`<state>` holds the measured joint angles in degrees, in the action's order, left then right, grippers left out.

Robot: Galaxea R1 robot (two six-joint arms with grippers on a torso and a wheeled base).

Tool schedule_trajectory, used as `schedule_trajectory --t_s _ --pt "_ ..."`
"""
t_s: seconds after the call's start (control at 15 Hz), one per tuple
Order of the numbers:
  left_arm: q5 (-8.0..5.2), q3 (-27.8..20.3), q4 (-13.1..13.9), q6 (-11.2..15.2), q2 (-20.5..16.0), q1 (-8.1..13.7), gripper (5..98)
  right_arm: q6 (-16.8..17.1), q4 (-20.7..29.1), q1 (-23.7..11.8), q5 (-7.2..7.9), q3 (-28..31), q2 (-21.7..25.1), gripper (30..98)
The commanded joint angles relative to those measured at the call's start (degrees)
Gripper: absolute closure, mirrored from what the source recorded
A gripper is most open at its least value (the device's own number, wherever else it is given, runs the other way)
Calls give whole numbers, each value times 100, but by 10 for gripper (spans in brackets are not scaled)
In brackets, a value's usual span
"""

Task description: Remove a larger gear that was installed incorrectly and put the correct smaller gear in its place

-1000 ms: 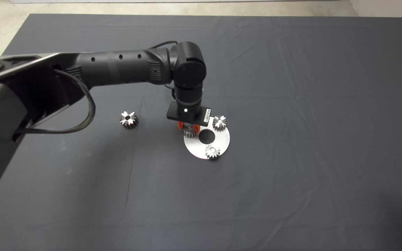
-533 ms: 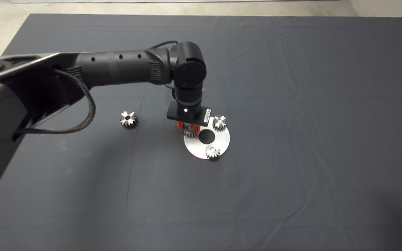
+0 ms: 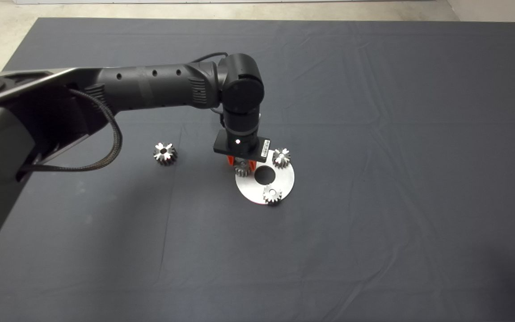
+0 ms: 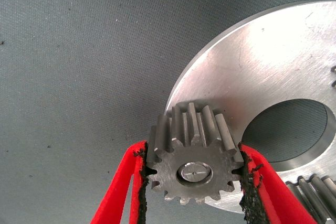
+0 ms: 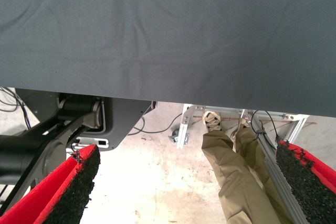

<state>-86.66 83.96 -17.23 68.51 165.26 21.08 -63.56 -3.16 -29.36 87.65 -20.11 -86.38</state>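
- Three small gears sit on the plate (image 3: 284, 183); the left gripper (image 4: 193, 182) pinches one, the smaller gear (image 4: 191, 169).
- Larger gear (image 3: 165, 154) (alone) lies on the mat (image 3: 373, 112), well apart.
- Right gripper (image 5: 189, 182) waits, jaws wide.

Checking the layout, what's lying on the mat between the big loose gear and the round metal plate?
Nothing lies there: in the head view, bare mat runs from the larger gear to the plate, where the left gripper holds the smaller gear.
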Motion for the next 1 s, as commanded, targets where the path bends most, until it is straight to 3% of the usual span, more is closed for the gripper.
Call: schedule_trajectory --t_s 0.0,0.33,0.53,0.93 --pt "-44 43 -18 -110 -24 -200 686 -51 166 -18 349 -9 -74 399" --pt "-62 40 26 -145 -50 -87 624 -139 158 -18 349 -9 -173 399" --pt "-70 14 61 -250 20 309 556 -147 158 -18 349 -9 -165 399" --pt "-97 191 546 -490 135 917 534 -385 149 -9 358 -26 -508 399"
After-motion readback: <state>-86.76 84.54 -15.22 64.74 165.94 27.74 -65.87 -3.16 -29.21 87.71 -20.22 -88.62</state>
